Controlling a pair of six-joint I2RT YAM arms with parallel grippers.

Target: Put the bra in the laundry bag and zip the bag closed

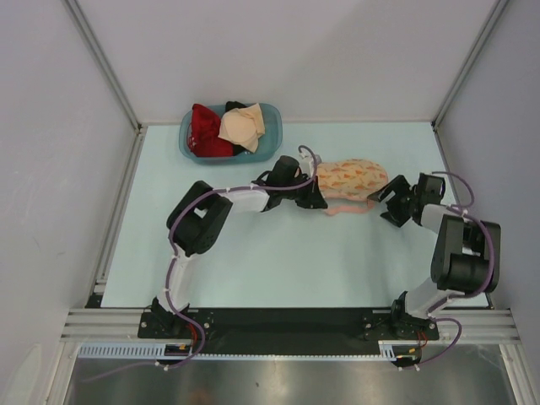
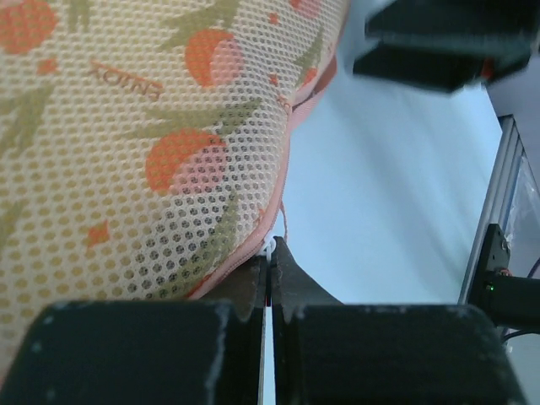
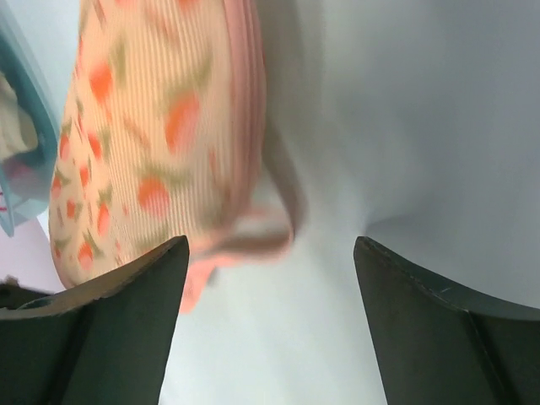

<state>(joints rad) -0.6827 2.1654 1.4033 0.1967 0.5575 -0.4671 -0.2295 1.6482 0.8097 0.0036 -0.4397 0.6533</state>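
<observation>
The laundry bag (image 1: 353, 179), pale pink mesh with orange-red print, lies at mid-table and looks full and rounded. The bra itself is hidden; a yellowish tint shows through the mesh in the left wrist view (image 2: 126, 152). My left gripper (image 1: 319, 196) is at the bag's left end, shut on the small white zipper pull (image 2: 271, 246) at the pink rim. My right gripper (image 1: 386, 202) is open and empty just off the bag's right end, with the bag (image 3: 143, 126) and a pink loop (image 3: 261, 240) ahead of its fingers.
A blue plastic basket (image 1: 272, 143) at the back holds a red garment (image 1: 207, 131) and a beige garment (image 1: 243, 126). White walls close in the table on three sides. The pink loop (image 1: 348, 208) lies on the table in front of the bag.
</observation>
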